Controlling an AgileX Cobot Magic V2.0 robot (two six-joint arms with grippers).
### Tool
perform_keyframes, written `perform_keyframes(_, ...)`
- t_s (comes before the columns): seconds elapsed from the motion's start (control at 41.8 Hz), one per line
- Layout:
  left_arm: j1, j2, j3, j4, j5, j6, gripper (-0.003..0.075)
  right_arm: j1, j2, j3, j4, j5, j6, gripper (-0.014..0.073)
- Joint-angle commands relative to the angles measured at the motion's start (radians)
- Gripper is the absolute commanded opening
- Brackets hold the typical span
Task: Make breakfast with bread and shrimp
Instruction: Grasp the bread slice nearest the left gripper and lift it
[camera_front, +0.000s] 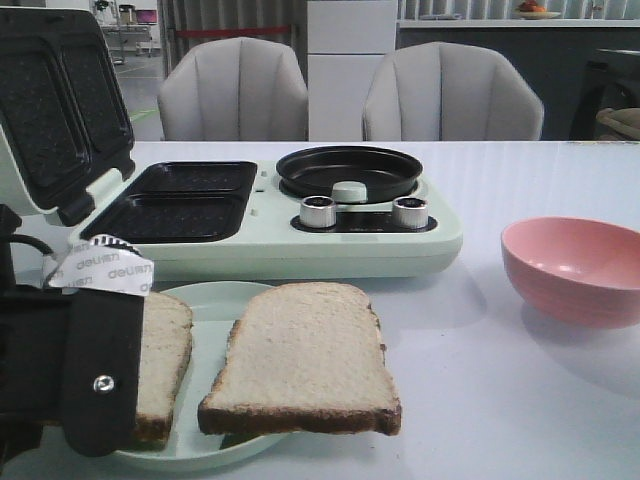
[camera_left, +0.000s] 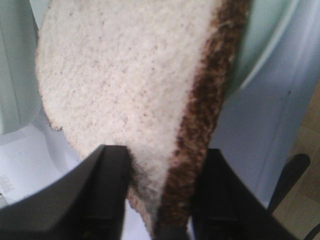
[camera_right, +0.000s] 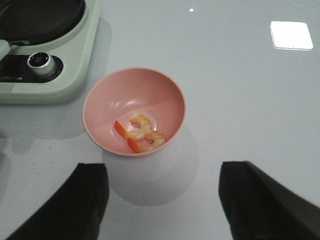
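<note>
Two slices of bread lie on a pale green plate (camera_front: 215, 300) at the front left. My left gripper (camera_front: 100, 370) is closing on the left slice (camera_front: 165, 360); in the left wrist view its fingers (camera_left: 112, 185) stand either side of that slice's (camera_left: 125, 75) crusted corner over the plate (camera_left: 260, 35). The other slice (camera_front: 305, 355) lies free beside it. Two curled orange shrimp (camera_right: 140, 127) (camera_right: 150, 142) sit in a pink bowl (camera_right: 95, 90), also seen at the right (camera_front: 575, 270). My right gripper (camera_right: 164, 167) hangs open above the table just short of the bowl, holding nothing.
A pale green breakfast maker (camera_front: 330, 240) stands behind the plate, its lid (camera_front: 55, 100) raised at the left over two dark grill wells (camera_front: 180, 200). A round black pan (camera_front: 348, 170) and two knobs sit on its right half. Two grey chairs stand behind the table.
</note>
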Motion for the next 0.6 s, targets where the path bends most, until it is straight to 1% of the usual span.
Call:
perform_keyframes(0.0, -0.005, -0.023, -0.021, 0.023, 0.058, -0.017, 0.0192, -0.002, 0.002, -0.033, -0.007, -0.07, -0.002, 0.0569)
perform_keyframes(0.143, -0.007, -0.023, -0.021, 0.018, 0.075, -0.017, 0.0098, -0.002, 0.002, -0.033, -0.007, -0.07, -0.002, 0.0569)
perform_keyframes(0.311, -0.079, -0.061, -0.021, 0.019, 0.174, -0.019, 0.0099, -0.002, 0.002, -0.033, -0.007, -0.07, -0.002, 0.0569)
perform_keyframes(0.478, -0.188, -0.152, -0.021, 0.032, 0.361, -0.019, 0.0099, -0.002, 0.002, -0.033, -0.007, -0.07, -0.002, 0.0569)
perform_keyframes(0.574, -0.24, -0.23, -0.021, 0.091, 0.459, -0.019, 0.0099, -0.002, 0.002, -0.033, -0.007, -0.07, -0.002, 0.0569)
